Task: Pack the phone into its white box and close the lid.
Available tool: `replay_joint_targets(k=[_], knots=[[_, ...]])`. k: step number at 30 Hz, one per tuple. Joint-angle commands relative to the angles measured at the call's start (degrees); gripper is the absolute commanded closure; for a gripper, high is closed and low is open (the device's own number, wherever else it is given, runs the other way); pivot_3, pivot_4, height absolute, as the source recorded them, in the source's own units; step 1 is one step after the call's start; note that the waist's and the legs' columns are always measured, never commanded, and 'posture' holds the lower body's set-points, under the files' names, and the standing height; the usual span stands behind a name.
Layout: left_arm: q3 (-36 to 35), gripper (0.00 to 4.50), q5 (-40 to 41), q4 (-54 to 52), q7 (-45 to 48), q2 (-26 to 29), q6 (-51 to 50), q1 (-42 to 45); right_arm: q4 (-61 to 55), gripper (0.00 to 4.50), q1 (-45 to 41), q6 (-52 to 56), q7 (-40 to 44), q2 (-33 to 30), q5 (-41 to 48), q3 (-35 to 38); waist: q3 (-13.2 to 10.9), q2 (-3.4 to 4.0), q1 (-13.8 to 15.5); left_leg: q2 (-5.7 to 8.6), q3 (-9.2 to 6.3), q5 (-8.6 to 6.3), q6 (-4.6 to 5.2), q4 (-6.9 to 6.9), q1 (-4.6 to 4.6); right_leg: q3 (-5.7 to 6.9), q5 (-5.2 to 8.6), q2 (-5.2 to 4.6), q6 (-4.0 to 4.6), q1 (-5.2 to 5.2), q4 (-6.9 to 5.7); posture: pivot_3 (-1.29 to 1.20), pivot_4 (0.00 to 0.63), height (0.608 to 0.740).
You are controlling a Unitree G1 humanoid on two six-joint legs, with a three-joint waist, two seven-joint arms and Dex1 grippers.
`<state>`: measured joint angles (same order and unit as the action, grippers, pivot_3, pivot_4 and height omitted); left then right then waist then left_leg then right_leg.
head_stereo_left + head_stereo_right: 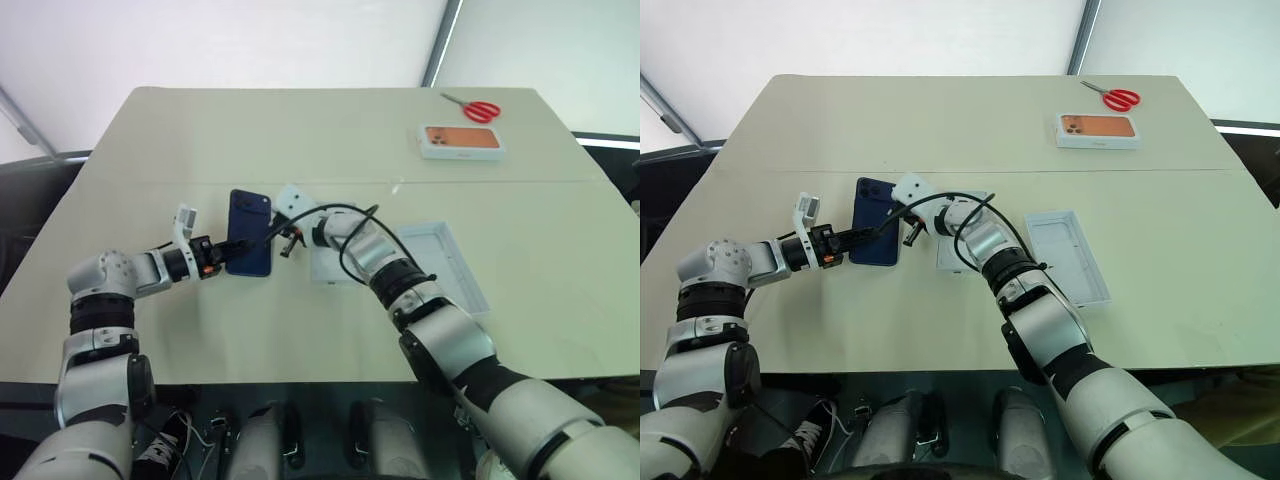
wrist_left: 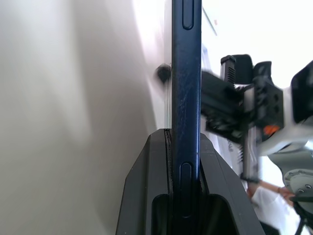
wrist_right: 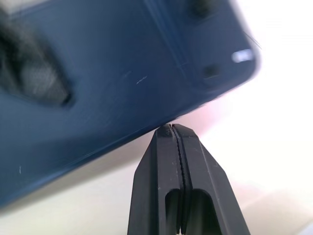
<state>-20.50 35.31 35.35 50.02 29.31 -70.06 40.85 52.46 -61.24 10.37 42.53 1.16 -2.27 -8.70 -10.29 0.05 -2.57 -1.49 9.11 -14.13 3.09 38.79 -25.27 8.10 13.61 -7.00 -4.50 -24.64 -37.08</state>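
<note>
Left gripper (image 1: 222, 251) pinches the phone (image 1: 249, 232) by its edge above the worktop (image 1: 150, 170); right gripper (image 3: 172, 128), pressed together, touches its rim. Risk: the narrow edge hold may slip before reaching the white box (image 1: 330, 255).

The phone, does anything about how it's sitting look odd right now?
Yes. The phone is off the table, clamped on edge between the left gripper's fingers, while the shut right gripper presses its tip against the phone's edge. The white box lies open, apart from it.
</note>
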Motion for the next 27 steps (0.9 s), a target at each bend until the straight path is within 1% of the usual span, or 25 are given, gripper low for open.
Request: replay_joint_targets(k=[1, 3, 5, 7, 9, 11, 14, 17, 20, 22, 27], knots=[[-5.8, 4.5, 4.0, 1.3, -2.2, 0.0, -2.1, 1.3, -10.3, 3.64, 0.7, 4.3, 8.8, -0.9, 8.5, 3.8, 0.0, 0.0, -0.1, 0.0, 0.0, 0.0, 0.01, 0.0, 0.0, 0.0, 0.0, 0.01, 0.0, 0.0, -0.01, 0.0, 0.15, 0.738], [-7.3, 4.5, 5.1, 0.4, -3.2, -0.3, -2.2, 1.2, -14.5, 2.69, 2.0, 8.3, 9.8, -1.1, 10.8, 4.5, 0.0, 0.0, -0.1, -0.03, 0.0, 0.0, 0.01, 0.0, 0.0, 0.0, 0.0, 0.04, 0.0, -0.01, 0.0, 0.0, 0.15, 0.738], [-8.2, 4.5, 5.4, -1.3, -5.3, -1.2, -1.7, 1.0, -20.8, 1.55, 5.2, 10.7, 11.7, -2.8, 10.6, 2.0, 0.0, -0.02, 0.0, -0.03, -0.01, 0.0, 0.01, 0.0, -0.01, 0.0, 0.0, 0.04, 0.0, 0.0, 0.0, 0.0, 0.15, 0.738], [-9.6, 4.5, 6.3, -2.6, -7.3, -2.4, -1.4, 1.1, -28.3, 0.74, 9.2, 13.0, 15.5, -6.1, 11.0, -0.7, 0.0, -0.04, 0.2, 0.0, -0.04, -0.01, 0.01, 0.02, -0.04, 0.01, 0.0, -0.01, 0.0, -0.01, 0.0, 0.0, 0.15, 0.738], [-10.0, 4.5, 6.9, -4.3, -8.6, -3.1, -1.4, 1.0, -34.9, 0.74, 12.8, 13.8, 19.1, -10.1, 11.3, -2.6, 0.0, -0.08, 0.4, 0.02, -0.06, -0.02, 0.02, 0.04, -0.12, 0.01, 0.0, -0.05, 0.0, -0.04, 0.02, 0.0, 0.15, 0.738], [-10.7, 4.5, 7.9, -6.1, -9.6, -3.7, -2.0, 0.8, -39.8, 0.74, 16.2, 11.9, 22.3, -15.5, 9.0, -6.1, -0.1, -0.1, 0.3, 0.04, -0.04, -0.04, 0.03, 0.06, -0.14, 0.0, 0.0, -0.07, 0.0, -0.09, 0.02, 0.0, 0.15, 0.738], [-10.5, 4.5, 9.0, -9.7, -10.6, -4.4, -2.5, 0.0, -45.8, 0.74, 19.6, 12.8, 25.3, -21.6, 9.6, -7.7, -0.1, -0.11, 0.1, 0.01, -0.04, -0.1, -0.08, 0.06, -0.15, 0.0, 0.0, -0.06, 0.0, -0.14, 0.02, 0.0, 0.15, 0.738], [-11.3, 4.5, 10.2, -11.7, -12.3, -5.0, -3.4, 0.0, -49.2, 0.74, 20.6, 16.3, 25.8, -24.6, 11.3, -7.0, -0.1, -0.11, -0.1, -0.05, -0.01, -0.06, -0.03, 0.06, -0.14, -0.02, 0.0, -0.06, 0.0, -0.16, 0.02, 0.0, 0.15, 0.738], [-11.5, 4.5, 11.2, -12.7, -13.5, -5.4, -3.9, -0.2, -50.1, 0.74, 21.6, 13.9, 26.6, -28.6, 8.5, -9.0, -0.1, -0.12, 0.1, -0.08, 0.0, -0.02, 0.01, 0.06, -0.13, -0.03, 0.0, -0.02, 0.0, -0.16, 0.02, 0.0, 0.15, 0.738], [-10.9, 4.5, 11.6, -13.6, -14.2, -5.7, -3.9, -0.5, -50.9, 0.74, 22.4, 13.9, 27.2, -30.4, 8.7, -9.3, -0.1, -0.15, 0.3, -0.05, 0.01, -0.02, 0.02, 0.07, -0.13, -0.03, 0.0, -0.02, 0.0, -0.15, 0.05, 0.0, 0.15, 0.738], [-10.6, 4.5, 12.8, -15.4, -15.1, -6.0, -5.2, -1.1, -49.9, 0.74, 23.3, 12.8, 26.8, -32.5, 7.8, -9.6, -0.1, -0.18, 0.7, -0.02, 0.0, -0.03, 0.02, 0.09, -0.14, -0.02, 0.0, -0.12, 0.0, -0.14, 0.05, 0.0, 0.15, 0.738]])
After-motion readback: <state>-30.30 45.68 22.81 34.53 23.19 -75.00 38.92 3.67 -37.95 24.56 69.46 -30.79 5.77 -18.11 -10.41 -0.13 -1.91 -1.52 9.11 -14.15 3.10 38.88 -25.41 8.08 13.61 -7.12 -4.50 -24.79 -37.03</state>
